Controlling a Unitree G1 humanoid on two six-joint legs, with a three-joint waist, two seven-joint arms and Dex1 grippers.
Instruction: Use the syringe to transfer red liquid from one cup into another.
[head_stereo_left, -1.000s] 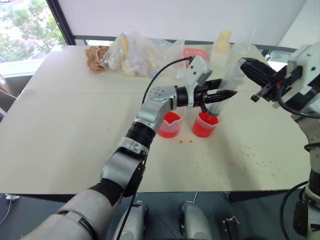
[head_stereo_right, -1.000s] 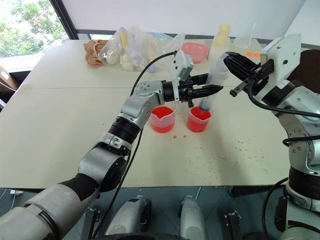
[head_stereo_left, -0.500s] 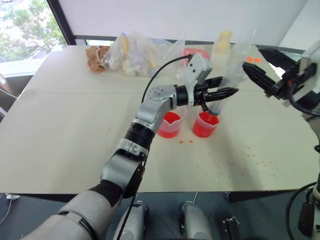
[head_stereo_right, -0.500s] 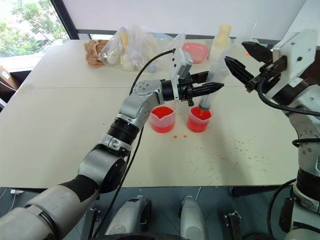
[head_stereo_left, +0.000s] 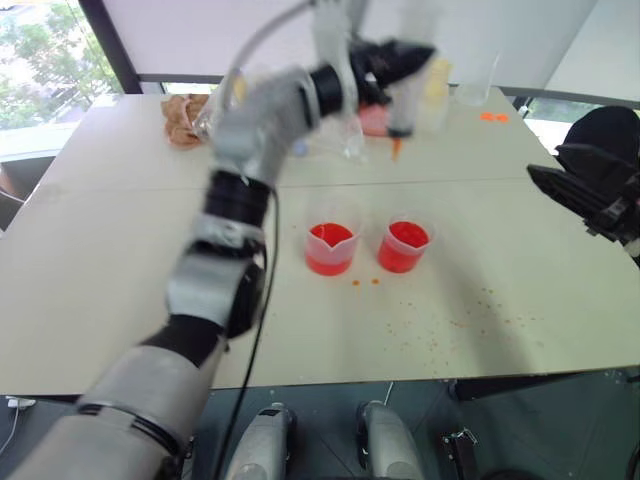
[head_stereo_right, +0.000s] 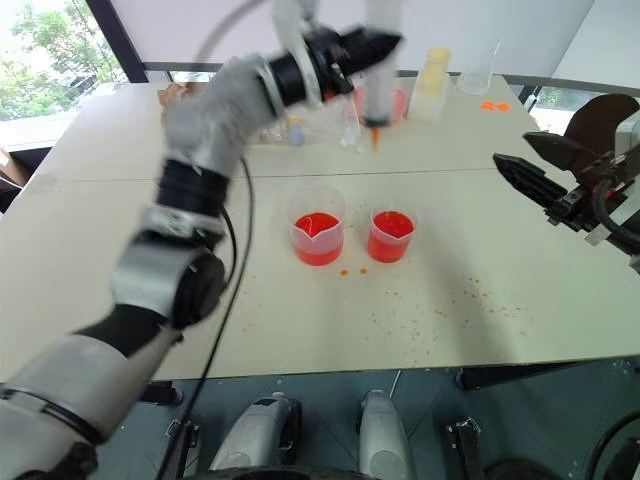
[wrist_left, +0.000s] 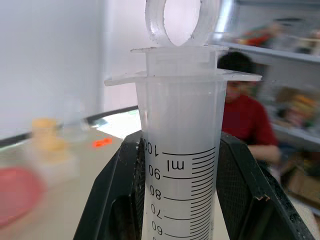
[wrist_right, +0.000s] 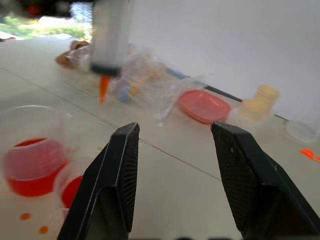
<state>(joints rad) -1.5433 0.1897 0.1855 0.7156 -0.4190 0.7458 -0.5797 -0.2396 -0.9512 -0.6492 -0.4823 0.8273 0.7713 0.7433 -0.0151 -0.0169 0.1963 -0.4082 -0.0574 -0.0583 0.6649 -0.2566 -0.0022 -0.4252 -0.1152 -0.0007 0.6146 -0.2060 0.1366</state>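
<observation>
Daylight, bright and even; source is the window (head_stereo_left: 45, 45) at the far left corner, blown out pale. Tabletop (head_stereo_left: 120, 250) evenly lit, shadows under the two cups soft and short. Head views: raised left arm (head_stereo_left: 260, 120) smeared by motion blur; syringe (head_stereo_right: 378, 70) streaked. Straight tabletop edges bow near the frame borders. Left wrist view: syringe scale sharp, background and a person (wrist_left: 245, 115) out of focus. Right wrist view: soft throughout, near cup (wrist_right: 32, 155) blurred.

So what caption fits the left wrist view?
Left gripper shut on an upright clear syringe, plunger ring on top.
</observation>
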